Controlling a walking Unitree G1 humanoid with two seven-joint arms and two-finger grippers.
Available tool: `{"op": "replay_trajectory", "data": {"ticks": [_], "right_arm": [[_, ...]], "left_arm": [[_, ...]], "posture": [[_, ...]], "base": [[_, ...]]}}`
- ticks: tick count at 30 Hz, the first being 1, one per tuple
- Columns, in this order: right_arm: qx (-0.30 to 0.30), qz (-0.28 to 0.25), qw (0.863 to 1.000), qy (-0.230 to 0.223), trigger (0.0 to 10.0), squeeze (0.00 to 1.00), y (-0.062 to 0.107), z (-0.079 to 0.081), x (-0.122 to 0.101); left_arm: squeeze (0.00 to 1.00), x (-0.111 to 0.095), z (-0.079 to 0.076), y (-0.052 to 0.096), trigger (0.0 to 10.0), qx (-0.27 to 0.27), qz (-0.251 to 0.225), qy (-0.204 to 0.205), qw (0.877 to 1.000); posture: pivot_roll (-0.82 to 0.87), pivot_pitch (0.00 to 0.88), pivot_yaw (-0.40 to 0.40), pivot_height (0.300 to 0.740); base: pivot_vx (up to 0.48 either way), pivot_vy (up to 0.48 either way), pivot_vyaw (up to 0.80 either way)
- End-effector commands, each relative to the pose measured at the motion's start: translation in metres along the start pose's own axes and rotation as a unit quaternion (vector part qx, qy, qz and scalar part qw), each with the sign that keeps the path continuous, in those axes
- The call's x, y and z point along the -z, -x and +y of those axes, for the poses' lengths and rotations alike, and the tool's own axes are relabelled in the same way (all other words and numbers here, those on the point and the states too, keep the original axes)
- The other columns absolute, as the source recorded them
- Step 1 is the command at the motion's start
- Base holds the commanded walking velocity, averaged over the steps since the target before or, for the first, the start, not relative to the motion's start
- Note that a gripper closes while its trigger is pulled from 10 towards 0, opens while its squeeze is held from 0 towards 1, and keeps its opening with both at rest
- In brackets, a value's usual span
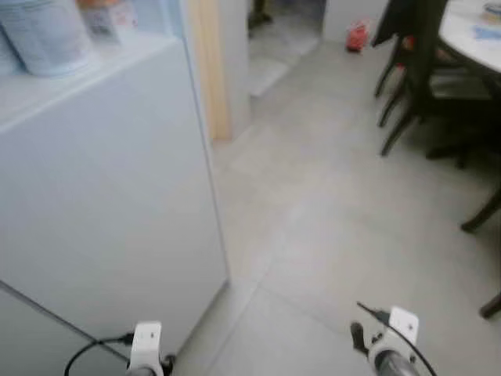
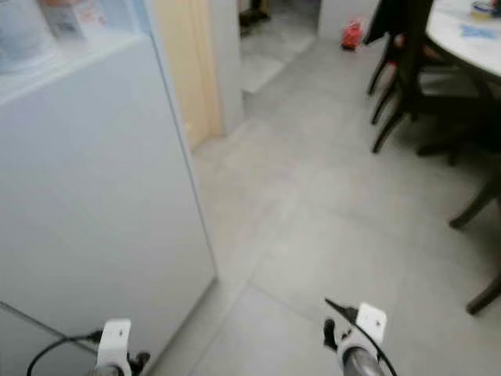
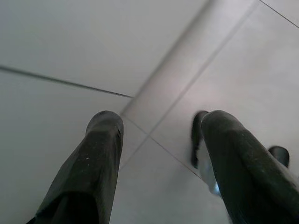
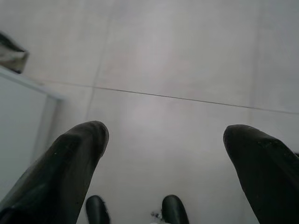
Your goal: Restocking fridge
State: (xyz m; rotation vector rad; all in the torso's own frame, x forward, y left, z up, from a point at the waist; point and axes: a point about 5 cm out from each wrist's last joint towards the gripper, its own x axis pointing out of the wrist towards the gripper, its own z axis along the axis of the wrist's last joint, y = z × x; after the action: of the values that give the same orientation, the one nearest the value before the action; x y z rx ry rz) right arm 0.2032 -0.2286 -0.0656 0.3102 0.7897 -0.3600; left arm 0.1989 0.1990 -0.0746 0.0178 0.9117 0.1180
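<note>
Both arms hang low. My left hand [image 3: 156, 140] is spread and holds nothing, over the floor [image 1: 329, 204] beside the white cabinet [image 1: 102, 211]. My right hand [image 4: 163, 144] is spread and holds nothing, over bare tile. Blurred containers [image 1: 47, 31] sit on the cabinet shelf. Dark chairs [image 1: 415, 78] and a white surface [image 1: 470, 31] stand to the right.

My left arm [image 1: 145, 348] is showing a white bracket with one dark screw and a thin black cable looping from its side. My right arm [image 1: 389, 348] is wearing a matching white plate above a silver tube, a black wire running along it. My fingers [image 3: 96, 163] are looking long, rounded, matte black and faintly dust-speckled.
</note>
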Motion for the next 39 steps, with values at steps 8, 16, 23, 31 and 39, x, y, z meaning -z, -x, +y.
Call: {"op": "replay_trajectory", "data": {"ticks": [8, 16, 23, 31, 39], "right_arm": [[0.015, 0.005, 1.0, -0.002, 10.0, 0.0, 0.0011, -0.0057, 0.0031], [0.009, 0.008, 1.0, 0.007, 10.0, 0.0, 0.0011, -0.0048, 0.004], [0.0, 0.008, 1.0, 0.025, 10.0, 0.0, 0.0007, -0.0062, 0.0008], [-0.004, 0.007, 1.0, 0.026, 10.0, 0.0, 0.0004, -0.0053, -0.0001], [-0.008, 0.009, 1.0, 0.023, 10.0, 0.0, 0.0003, -0.0026, 0.0009]], "left_arm": [[0.0, 0.0107, -0.0042, 0.0015, 10.0, 0.011, 0.019, -0.008, 1.0], [0.0, 0.012, -0.0061, 0.0017, 10.0, 0.013, 0.021, -0.003, 1.0], [0.0, 0.0103, -0.0077, 0.0013, 10.0, 0.013, 0.019, 0.004, 1.0], [0.0, 0.0089, -0.0073, 0.0011, 10.0, 0.012, 0.016, 0.005, 1.0], [0.0, 0.0082, -0.0046, 0.001, 10.0, 0.01, 0.017, 0.002, 1.0]], "posture": [[-0.09, 0.0, 0.059, 0.74], [-0.1, 0.0, 0.047, 0.74], [-0.1, 0.0, 0.03, 0.74], [-0.09, 0.0, 0.034, 0.74], [-0.08, 0.008, 0.047, 0.74]], "base": [[0.0, 0.0, 0.8], [0.0, 0.0, 0.8], [0.0, 0.0, 0.8], [0.0, 0.0, 0.8], [0.0, 0.0, 0.8]]}}
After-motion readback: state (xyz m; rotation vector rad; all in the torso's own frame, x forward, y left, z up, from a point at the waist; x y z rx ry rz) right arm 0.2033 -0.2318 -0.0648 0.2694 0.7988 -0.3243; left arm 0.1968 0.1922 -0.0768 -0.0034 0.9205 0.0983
